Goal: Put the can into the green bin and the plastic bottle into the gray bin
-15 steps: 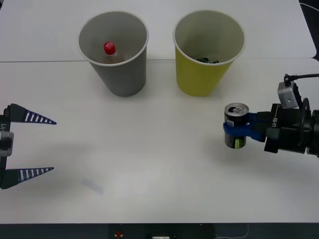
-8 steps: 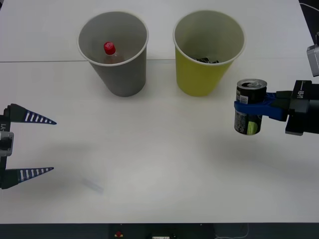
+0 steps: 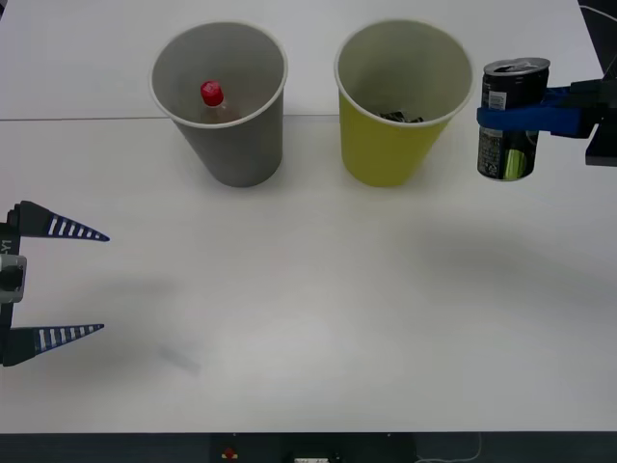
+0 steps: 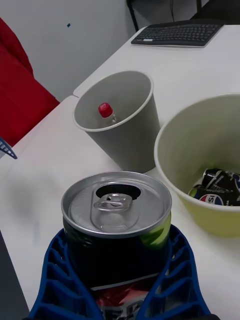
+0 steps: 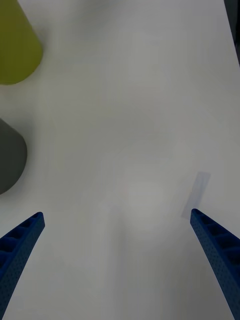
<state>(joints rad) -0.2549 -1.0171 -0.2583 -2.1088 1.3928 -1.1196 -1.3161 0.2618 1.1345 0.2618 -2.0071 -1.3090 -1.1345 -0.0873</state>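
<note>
Can [image 3: 510, 121]: dark, silver-topped, upright, pinched in right gripper [image 3: 525, 118] above table [image 3: 308, 289], just right of green bin [image 3: 403, 96]. Left gripper [image 3: 58, 283] low at left, fingers wide.

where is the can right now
In the front view the can is held upright off the table in the right hand, at the right edge just beside the green bin.

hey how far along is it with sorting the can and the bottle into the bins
Done: the plastic bottle stands inside the gray bin. In hand: the right gripper holds the can in the air beside the green bin. Left: carry it over the rim and drop it in. The left gripper waits open at the table's left.
</note>
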